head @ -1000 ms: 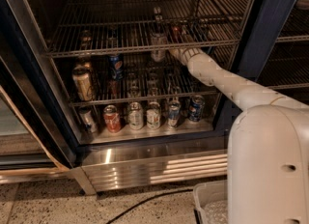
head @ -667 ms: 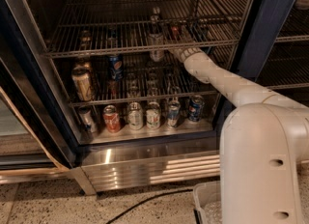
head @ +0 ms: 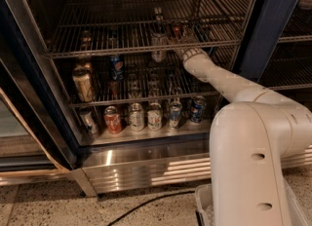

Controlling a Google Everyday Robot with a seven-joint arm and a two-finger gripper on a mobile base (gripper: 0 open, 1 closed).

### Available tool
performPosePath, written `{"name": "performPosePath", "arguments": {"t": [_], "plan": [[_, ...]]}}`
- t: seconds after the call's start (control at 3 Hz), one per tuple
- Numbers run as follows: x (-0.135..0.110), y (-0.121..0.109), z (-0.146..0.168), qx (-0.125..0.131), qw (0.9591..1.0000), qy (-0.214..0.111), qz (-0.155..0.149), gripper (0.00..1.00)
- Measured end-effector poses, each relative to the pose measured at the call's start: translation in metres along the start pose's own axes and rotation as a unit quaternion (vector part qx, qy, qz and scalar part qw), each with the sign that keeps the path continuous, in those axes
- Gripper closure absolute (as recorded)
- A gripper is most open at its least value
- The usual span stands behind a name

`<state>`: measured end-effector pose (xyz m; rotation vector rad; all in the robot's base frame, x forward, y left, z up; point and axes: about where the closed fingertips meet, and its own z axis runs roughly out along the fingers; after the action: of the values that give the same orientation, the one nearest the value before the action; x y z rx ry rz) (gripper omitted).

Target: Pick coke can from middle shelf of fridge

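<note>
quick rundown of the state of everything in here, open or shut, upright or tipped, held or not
fridge: door open
coke can: upright on the middle shelf, not lifted
end effector: inside the fridge at that shelf's front rail, close to the coke can
Pepsi can: upright, one rack down
red-orange can: upright on the fridge floor
cable: lying loose on the ground

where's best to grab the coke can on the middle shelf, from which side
Grip the coke can across its round side wall, mid-height, coming from the open front of the fridge. It looks upright on the middle shelf with a taller container close beside it. The gripper is just in front of it.
</note>
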<state>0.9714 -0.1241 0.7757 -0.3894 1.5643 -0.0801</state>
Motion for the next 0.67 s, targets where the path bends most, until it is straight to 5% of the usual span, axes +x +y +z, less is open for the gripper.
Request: {"name": "performPosePath", "arguments": {"t": [0.67], "plan": [[0.0000,0.0001,0.0000,0.000,1.0000,0.000,0.000,0.34]]}}
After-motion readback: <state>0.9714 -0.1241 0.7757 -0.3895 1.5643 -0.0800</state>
